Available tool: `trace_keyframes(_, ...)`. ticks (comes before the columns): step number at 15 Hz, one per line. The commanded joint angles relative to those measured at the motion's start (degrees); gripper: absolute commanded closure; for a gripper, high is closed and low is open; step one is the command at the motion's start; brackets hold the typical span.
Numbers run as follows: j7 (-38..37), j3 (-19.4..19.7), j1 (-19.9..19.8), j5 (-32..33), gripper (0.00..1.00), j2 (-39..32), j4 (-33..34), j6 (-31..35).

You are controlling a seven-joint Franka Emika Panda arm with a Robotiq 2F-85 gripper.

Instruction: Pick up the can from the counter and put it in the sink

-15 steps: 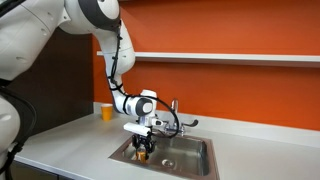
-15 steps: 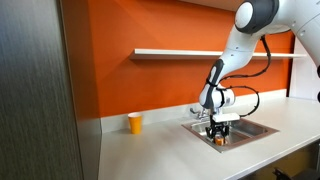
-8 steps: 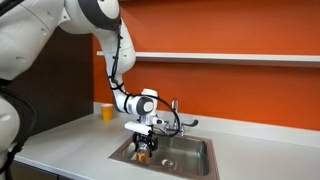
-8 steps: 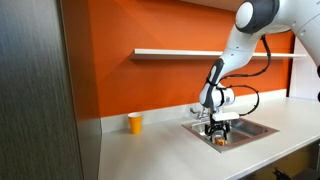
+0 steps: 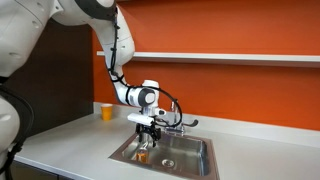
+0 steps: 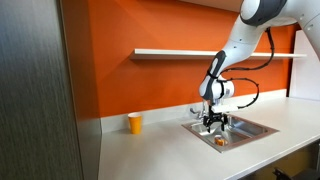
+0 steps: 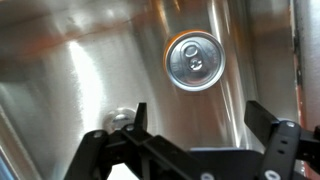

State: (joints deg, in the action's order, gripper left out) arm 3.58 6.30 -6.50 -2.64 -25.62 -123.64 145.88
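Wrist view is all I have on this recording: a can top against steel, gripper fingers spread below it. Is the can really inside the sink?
Observer: Yes. In an exterior view the can sits on the floor of the sink, near the end closest to the yellow cup.
Operator: How does the gripper stand relative to it?
Observer: The gripper hangs above the can, apart from it, holding nothing.
Operator: What else is on the counter?
Observer: A yellow cup stands on the counter by the orange wall, away from the sink.
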Motion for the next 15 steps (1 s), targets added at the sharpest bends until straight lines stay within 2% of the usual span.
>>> trace_keyframes(1,-1.16,0.07,-0.29,0.57,0.00,4.59,-1.23,-2.16)
trace_keyframes(9,-1.93,0.63,0.47,2.28,0.00,12.79,-4.21,-5.97)
trace_keyframes(15,-2.20,-0.19,1.44,2.35,0.00,20.04,-11.33,-8.79)
